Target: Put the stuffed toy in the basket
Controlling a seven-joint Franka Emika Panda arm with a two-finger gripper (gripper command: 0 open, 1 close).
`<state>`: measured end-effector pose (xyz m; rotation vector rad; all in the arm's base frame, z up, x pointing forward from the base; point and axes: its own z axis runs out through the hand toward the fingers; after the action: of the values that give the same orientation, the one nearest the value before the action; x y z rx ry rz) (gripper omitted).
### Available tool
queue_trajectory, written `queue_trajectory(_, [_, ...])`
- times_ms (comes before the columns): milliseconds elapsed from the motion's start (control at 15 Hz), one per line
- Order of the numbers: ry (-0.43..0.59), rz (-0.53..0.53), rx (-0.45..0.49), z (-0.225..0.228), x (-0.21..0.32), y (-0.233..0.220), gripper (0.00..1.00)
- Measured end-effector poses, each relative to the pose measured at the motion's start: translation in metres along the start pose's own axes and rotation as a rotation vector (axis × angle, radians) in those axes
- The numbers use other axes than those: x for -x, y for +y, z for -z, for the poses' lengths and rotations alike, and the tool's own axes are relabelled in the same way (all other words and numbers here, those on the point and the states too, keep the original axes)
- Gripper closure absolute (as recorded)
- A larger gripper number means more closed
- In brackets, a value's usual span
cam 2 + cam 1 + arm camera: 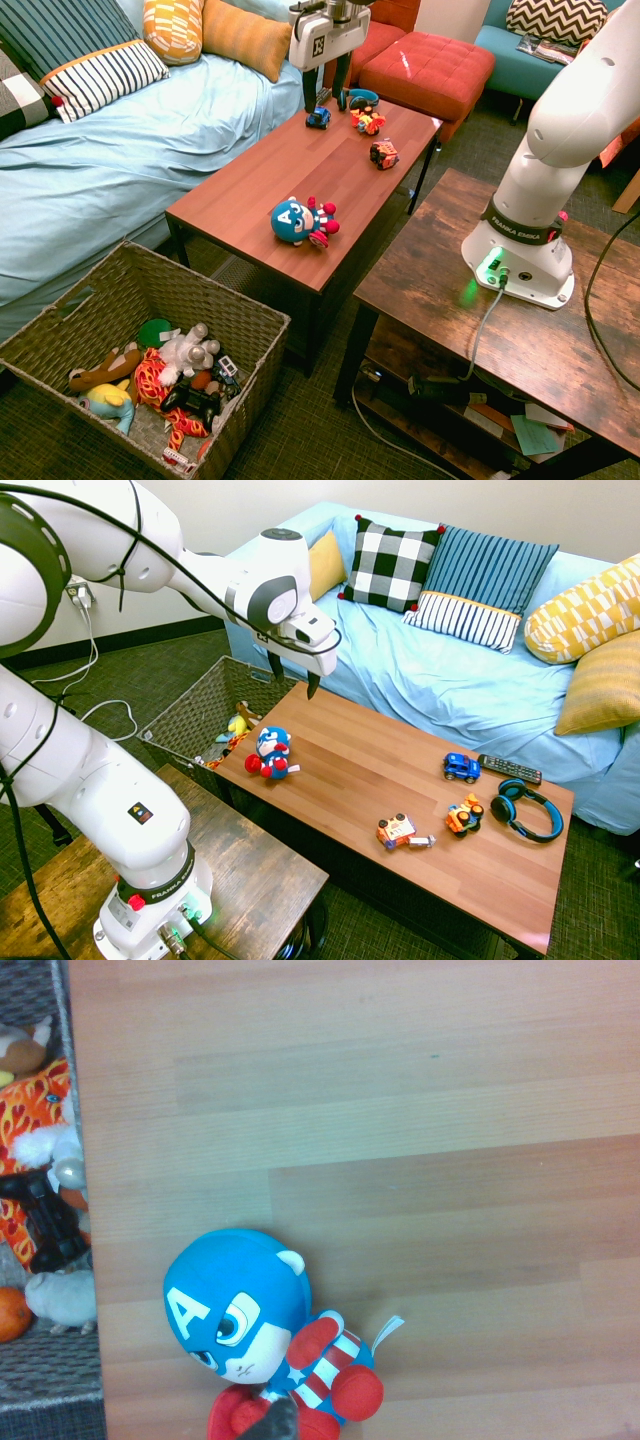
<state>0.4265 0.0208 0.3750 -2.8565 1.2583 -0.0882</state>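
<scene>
The stuffed toy (271, 754) lies on the table (400, 780), near the end by the basket (120, 300). The claw (294, 680) hangs open and empty above the table, pointing down. The basket sits on the floor, maybe touching the table.

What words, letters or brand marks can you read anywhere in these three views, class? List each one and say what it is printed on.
"A": white letter on the blue head of the stuffed toy.
"FRANKA EMIKA": on the dark ring of the robot arm base; small, only just legible.
Sticker on the arm's lower link: a symbol, too small to read.
Black mark on the white wrist housing above the gripper: too small to read.
Remote control: button labels too small to read.
</scene>
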Motion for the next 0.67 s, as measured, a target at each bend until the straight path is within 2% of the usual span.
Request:
queue_trajectory(133, [-0.004, 0.012, 0.01, -0.002, 0.0, 0.0, 0.0])
queue_trajectory(267, [0.004, 0.072, 0.036, -0.008, 0.008, -0.007, 0.0])
queue_trajectory(667, [-0.008, 0.344, 0.03, -0.067, 0.05, -0.045, 0.0])
